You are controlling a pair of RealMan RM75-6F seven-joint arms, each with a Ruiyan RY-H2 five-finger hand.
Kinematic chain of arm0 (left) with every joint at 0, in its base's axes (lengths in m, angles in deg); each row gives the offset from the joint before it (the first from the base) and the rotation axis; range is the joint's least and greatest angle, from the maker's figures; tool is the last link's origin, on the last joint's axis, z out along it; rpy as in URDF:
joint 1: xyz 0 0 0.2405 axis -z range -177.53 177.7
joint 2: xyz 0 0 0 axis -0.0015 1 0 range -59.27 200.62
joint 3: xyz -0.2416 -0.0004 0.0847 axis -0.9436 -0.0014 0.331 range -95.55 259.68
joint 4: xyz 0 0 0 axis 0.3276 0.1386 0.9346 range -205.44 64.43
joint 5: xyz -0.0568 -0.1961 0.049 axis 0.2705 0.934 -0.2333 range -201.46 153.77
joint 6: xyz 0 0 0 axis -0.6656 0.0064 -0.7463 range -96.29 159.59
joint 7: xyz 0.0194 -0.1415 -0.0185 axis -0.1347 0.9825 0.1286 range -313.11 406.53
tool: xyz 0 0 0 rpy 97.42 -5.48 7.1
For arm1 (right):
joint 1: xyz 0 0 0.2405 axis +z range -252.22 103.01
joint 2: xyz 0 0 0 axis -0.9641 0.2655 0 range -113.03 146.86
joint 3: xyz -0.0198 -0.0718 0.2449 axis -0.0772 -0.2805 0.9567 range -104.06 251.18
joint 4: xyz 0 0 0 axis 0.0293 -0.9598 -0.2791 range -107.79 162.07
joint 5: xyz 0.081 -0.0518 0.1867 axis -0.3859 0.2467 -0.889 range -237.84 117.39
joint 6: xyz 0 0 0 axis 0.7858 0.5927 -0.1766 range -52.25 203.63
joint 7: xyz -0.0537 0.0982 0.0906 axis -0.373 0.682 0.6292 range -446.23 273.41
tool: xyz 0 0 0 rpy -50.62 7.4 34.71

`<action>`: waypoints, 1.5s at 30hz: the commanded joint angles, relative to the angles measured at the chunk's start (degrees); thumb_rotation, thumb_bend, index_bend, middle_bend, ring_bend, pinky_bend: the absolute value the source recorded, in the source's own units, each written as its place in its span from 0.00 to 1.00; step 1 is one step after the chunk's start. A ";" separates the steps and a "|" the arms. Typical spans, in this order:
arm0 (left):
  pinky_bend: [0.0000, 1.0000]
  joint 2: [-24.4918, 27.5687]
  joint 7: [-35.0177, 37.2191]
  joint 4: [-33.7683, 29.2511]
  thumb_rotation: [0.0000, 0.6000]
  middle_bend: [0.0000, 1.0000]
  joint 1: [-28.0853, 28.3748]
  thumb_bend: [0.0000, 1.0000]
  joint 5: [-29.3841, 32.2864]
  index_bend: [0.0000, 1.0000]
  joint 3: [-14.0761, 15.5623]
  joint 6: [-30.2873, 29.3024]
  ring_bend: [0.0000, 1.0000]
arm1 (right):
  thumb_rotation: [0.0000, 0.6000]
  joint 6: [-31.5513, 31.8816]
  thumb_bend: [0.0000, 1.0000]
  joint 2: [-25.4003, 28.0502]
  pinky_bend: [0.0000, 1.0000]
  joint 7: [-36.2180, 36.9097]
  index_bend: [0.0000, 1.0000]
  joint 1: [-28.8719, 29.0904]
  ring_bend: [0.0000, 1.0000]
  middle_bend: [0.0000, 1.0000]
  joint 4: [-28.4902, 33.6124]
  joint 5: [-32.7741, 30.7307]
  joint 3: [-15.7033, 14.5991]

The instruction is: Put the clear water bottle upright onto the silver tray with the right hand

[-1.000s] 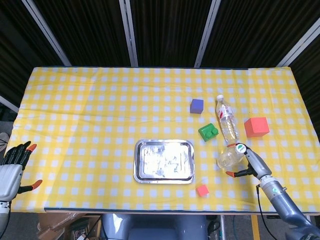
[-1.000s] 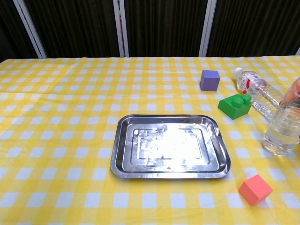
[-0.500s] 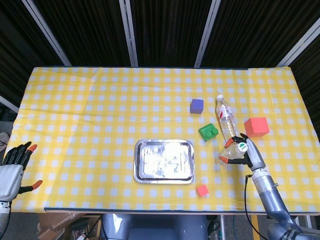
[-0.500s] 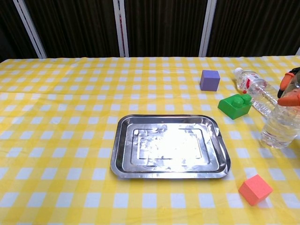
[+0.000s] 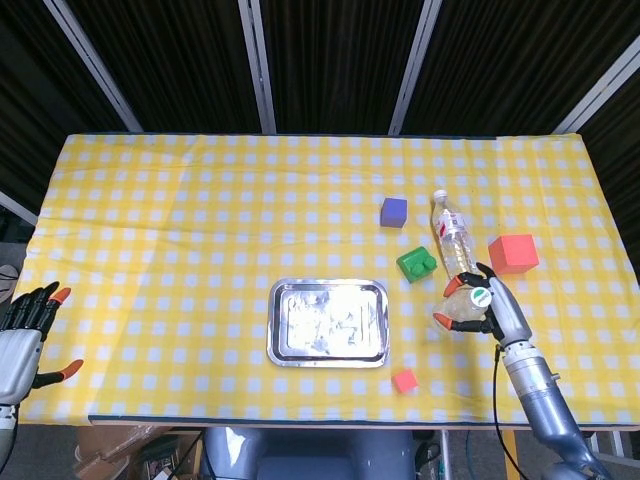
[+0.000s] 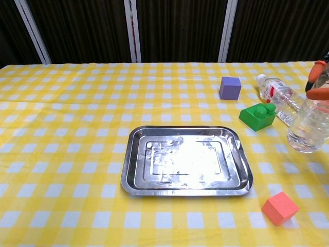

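My right hand (image 5: 487,307) grips a clear water bottle (image 5: 458,309) from its right side, at the table's front right. In the chest view this bottle (image 6: 309,128) hangs slightly tilted just above the cloth, with orange fingertips (image 6: 317,94) wrapped on its upper part. The silver tray (image 5: 328,287) lies empty to the left of it, a short gap away; the chest view shows the tray (image 6: 185,130) in the middle. My left hand (image 5: 22,340) is open, off the table's left front edge.
A second clear bottle (image 5: 452,238) lies on its side just behind the held one. A green brick (image 5: 416,264), a purple cube (image 5: 393,211), a red cube (image 5: 513,253) and a small red block (image 5: 404,380) lie around the tray's right side.
My right hand closed around the bottle, raised it off the cloth and shifted it slightly left toward the tray. The left hand has barely moved.
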 commanded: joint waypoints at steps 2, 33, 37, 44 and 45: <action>0.00 0.20 0.71 0.14 1.00 0.00 -0.10 0.14 -0.16 0.01 -0.01 -0.16 0.00 | 1.00 -0.39 0.26 2.93 0.00 -5.22 0.82 1.18 0.35 0.67 8.09 -1.38 0.56; 0.00 -0.04 0.71 0.80 1.00 0.00 0.85 0.14 1.26 0.01 0.07 2.42 0.00 | 1.00 1.49 0.28 3.11 0.00 -25.08 0.82 15.39 0.36 0.67 22.09 -18.09 12.21; 0.00 0.21 1.12 0.80 1.00 0.00 0.67 0.14 1.37 0.01 0.03 2.13 0.00 | 1.00 2.92 0.28 9.96 0.00 -31.45 0.82 18.30 0.36 0.67 25.75 -22.32 16.02; 0.00 0.64 1.63 0.49 1.00 0.00 0.29 0.14 0.68 0.01 0.19 1.24 0.00 | 1.00 -2.29 0.28 17.43 0.00 -28.57 0.82 21.50 0.36 0.67 25.75 -27.98 21.32; 0.00 0.69 1.69 0.46 1.00 0.00 0.24 0.14 0.64 0.01 0.21 1.15 0.00 | 1.00 -3.03 0.28 18.17 0.00 -27.92 0.82 21.52 0.36 0.67 25.75 -28.63 21.51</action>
